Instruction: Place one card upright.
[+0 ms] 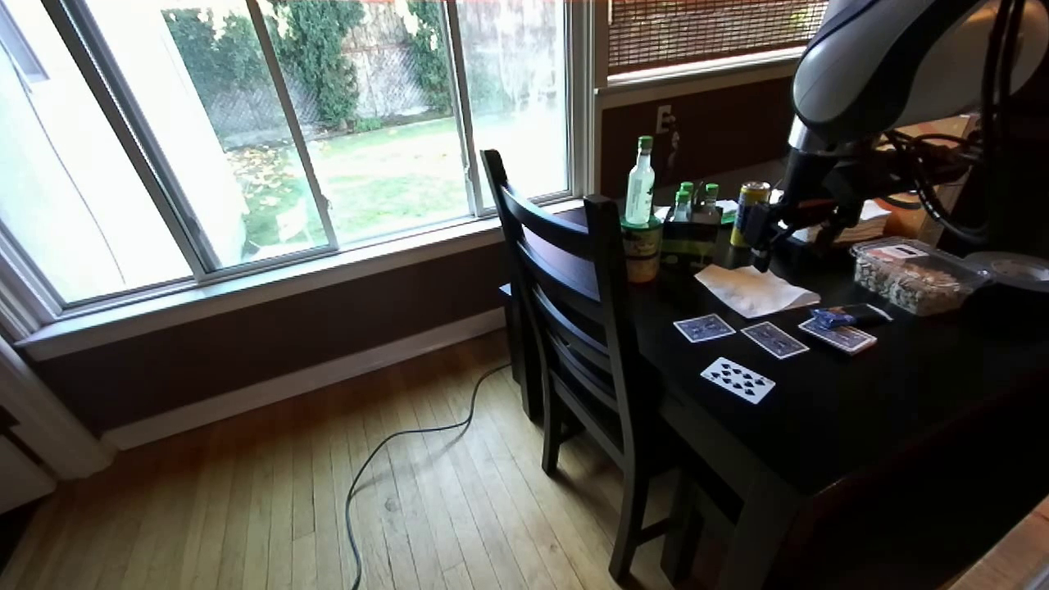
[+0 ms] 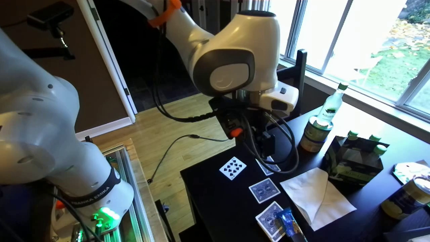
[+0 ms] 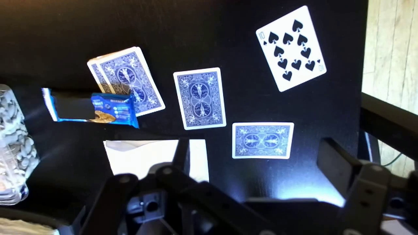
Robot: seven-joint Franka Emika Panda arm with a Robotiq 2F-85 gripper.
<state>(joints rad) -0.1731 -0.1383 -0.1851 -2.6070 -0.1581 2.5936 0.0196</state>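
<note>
End effector [image 3: 256,147] empty, jaws wide apart; all cards [image 3: 200,98] flat.
Wrist view: nothing between the fingers [image 3: 338,163]; crosswise card [image 3: 263,140] face down below the gap; deck [image 3: 132,78] under one end of the bar [image 3: 114,107]; ten [image 3: 291,49] face up, toward the worktop's [image 3: 228,32] right edge. In an exterior view: end effector hangs above the worktop, apart from the cards; ten [image 1: 737,380] closest to the near corner. In an exterior view: crosswise card [image 2: 266,169] partly hidden, jaws too dark to read. Can't tell which card is meant, nor whether upright means on edge or merely face up; if the latter, the ten may already serve. For on edge: overhang a card past the worktop edge, pinch lightly, turn slowly, set square, release only once it balances.
</note>
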